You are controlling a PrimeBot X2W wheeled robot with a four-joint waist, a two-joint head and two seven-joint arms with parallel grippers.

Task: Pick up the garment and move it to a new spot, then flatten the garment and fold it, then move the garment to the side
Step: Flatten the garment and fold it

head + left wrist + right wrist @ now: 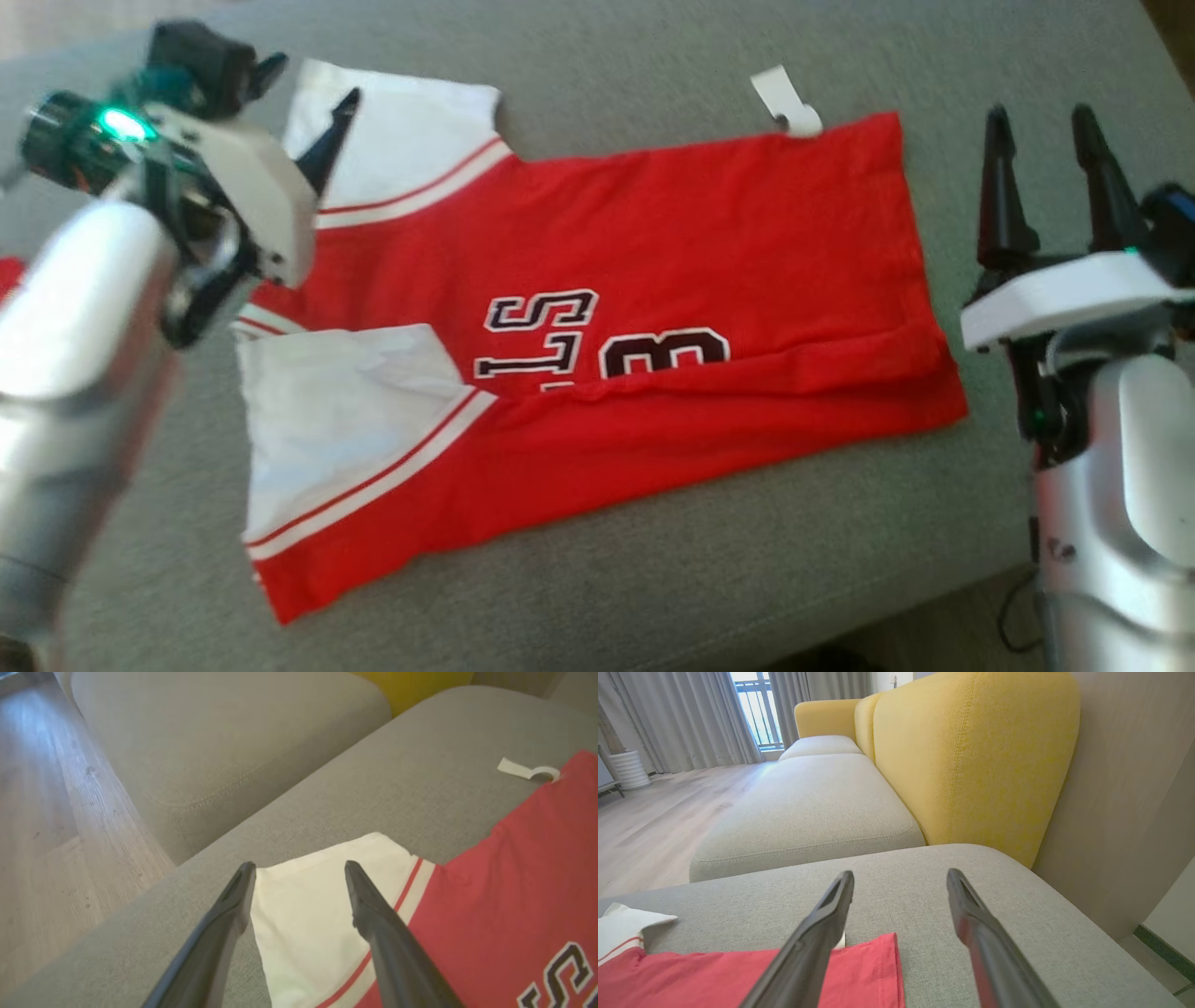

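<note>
evidently mid-fold, the red jersey (653, 243) lies flat on the grey sofa cushion (653, 579), near edge turned over, with the left gripper (310, 84) open above its far left white sleeve (401, 131) and the right gripper (1040, 117) open just beside its right hem (920, 261), likely to pinch both ends.

Soft daylight; left pincer (313, 79) motion-blurred in head view

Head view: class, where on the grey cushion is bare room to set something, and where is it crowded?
Bare: the cushion strip between the jersey and the near edge, and the far band left of the tag. Crowded: the sleeve end by the left pincer, and the hem end beside the right pincer.
</note>
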